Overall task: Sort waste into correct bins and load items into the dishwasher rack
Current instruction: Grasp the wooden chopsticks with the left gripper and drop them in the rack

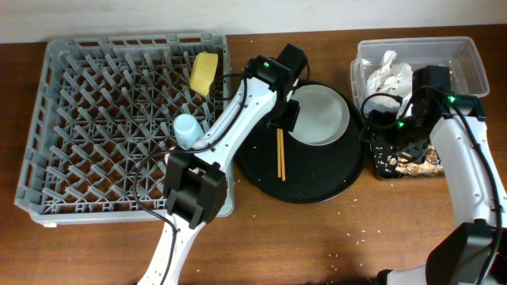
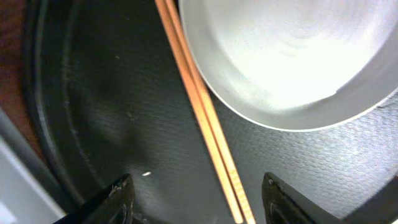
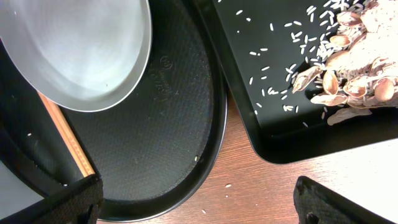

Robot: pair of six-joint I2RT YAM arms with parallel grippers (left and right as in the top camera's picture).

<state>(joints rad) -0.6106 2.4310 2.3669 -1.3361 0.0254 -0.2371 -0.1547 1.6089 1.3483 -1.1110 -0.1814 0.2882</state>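
My left gripper (image 1: 283, 117) (image 2: 200, 200) is open, low over the large round black tray, its fingers either side of the wooden chopsticks (image 1: 280, 153) (image 2: 205, 118). The pale plate (image 1: 319, 115) (image 2: 292, 56) (image 3: 81, 50) lies beside them on that tray. My right gripper (image 1: 386, 141) (image 3: 199, 202) is open and empty, over bare table between the round tray and the shallow black rectangular tray (image 1: 379, 166) (image 3: 273, 143), which holds rice bits and brown shells (image 1: 420, 162) (image 3: 348, 68). The clear tub (image 1: 467, 59) holds white napkins (image 1: 388, 73). The yellow bowl (image 1: 204, 73) and light-blue cup (image 1: 187, 129) sit in the grey rack (image 1: 47, 119). The pink cup is out of view.
The round black tray (image 1: 317, 186) (image 2: 93, 112) (image 3: 168, 124) sits between the rack and the two bins. Loose rice grains (image 3: 227, 185) lie on the wooden table near its rim. The left arm's base (image 1: 194, 190) is out of view, beyond the front edge.
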